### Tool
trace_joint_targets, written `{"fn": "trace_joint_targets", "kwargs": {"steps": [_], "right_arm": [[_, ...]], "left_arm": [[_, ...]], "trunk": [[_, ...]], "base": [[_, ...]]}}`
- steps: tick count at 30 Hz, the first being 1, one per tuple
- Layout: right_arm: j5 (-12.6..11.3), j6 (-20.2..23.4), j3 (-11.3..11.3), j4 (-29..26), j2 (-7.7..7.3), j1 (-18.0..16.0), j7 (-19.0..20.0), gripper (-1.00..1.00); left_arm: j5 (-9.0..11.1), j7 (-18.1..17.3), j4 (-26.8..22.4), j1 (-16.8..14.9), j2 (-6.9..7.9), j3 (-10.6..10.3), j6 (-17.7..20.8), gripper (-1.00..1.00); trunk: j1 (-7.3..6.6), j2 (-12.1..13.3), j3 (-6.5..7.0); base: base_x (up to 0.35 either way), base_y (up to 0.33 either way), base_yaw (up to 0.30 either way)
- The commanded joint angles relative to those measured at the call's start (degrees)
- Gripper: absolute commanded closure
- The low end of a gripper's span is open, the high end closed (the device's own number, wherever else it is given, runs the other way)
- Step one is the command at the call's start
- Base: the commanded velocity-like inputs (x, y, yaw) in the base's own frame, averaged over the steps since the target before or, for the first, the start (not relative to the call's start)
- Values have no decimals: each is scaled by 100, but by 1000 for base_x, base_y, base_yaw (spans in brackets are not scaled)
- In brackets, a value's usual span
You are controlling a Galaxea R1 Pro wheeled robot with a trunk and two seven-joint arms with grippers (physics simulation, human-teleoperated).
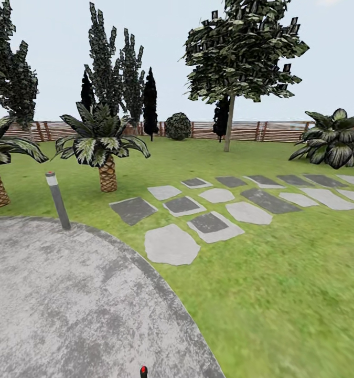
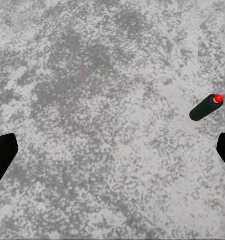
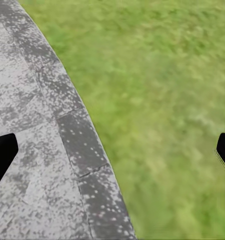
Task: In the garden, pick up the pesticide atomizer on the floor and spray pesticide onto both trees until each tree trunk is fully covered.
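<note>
One red-topped atomizer (image 2: 206, 106) lies on grey paving (image 2: 92, 100); label unreadable.

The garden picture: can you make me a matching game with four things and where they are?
Things:
1. pesticide atomizer
2. stepping stones
3. fence
4. lamp post

Places:
A. far behind the lawn
B. at the paving's curved edge
C. lying on the grey stone floor
D. set flat in the grass

Pairs: 1-C, 2-D, 3-A, 4-B

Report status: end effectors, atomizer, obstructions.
Both end effectors open, empty. Small dark red-topped atomizer bottle upright on the mottled grey stone paving, near the left end effector. No obstruction visible.
</note>
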Motion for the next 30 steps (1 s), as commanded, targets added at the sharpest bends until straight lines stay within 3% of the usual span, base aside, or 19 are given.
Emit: {"fn": "trace_joint_targets", "kwargs": {"steps": [1,30], "right_arm": [[6,-17,5,6,-1,-4,-2,-100],[-2,-17,3,-25,31,-5,-2,-100]], "left_arm": [[34,1,3,-3,-1,-1,-17,-100],[43,2,5,-5,7,3,-17,-100]], "trunk": [[2,-3,-6],[2,-3,-6]], "base": [[188,-219,4],[168,-238,11]]}}
